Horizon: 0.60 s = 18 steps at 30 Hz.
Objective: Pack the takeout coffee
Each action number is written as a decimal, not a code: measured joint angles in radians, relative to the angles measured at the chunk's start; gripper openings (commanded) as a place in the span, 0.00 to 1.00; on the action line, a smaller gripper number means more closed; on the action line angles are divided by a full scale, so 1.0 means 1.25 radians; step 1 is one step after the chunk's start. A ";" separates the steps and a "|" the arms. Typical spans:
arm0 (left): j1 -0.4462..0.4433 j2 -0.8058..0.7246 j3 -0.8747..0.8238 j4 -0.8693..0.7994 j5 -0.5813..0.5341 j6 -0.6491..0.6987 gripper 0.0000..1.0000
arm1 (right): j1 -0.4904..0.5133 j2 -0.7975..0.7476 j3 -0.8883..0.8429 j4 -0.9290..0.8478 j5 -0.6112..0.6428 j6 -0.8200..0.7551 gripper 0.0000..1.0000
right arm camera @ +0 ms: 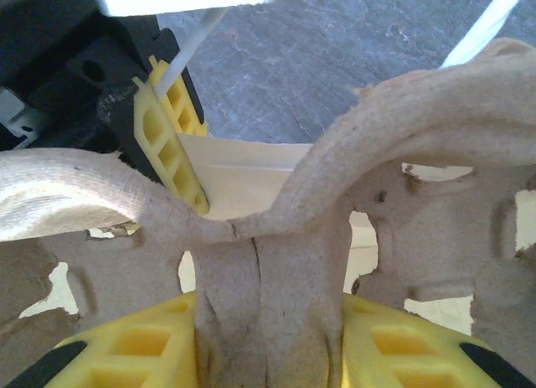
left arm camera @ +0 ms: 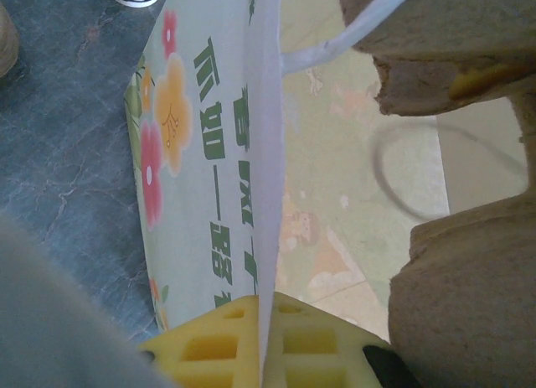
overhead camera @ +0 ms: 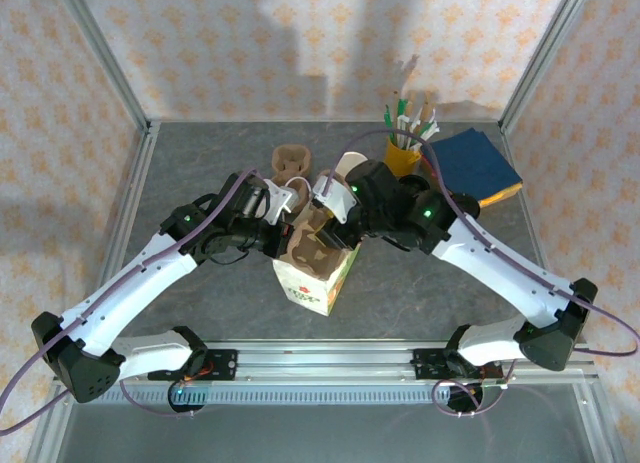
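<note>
On the grey stone-patterned table [overhead camera: 190,173], the white left arm reaches in from the left. The left gripper [overhead camera: 285,215] has its yellow fingers [left arm camera: 209,346] pressed together on the rim of a pale green paper bag printed with flowers and green characters [overhead camera: 318,283], which stands upright at the centre near the front edge. A brown moulded-pulp cup carrier [overhead camera: 312,238] sits in the bag's open mouth, its upper part above the rim. The right gripper [right arm camera: 268,350] pinches the carrier's central spine between its yellow jaws. Behind the bag lies another brown pulp piece [overhead camera: 290,163]. Further right stand a yellow cup of sticks and straws [overhead camera: 402,158] and a blue square pad [overhead camera: 475,161]. The black takeout coffee cup with white lettering stands near the bag
</note>
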 measured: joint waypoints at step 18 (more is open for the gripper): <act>0.000 0.015 0.009 0.007 -0.003 -0.009 0.00 | 0.000 -0.031 -0.073 0.012 0.001 0.062 0.36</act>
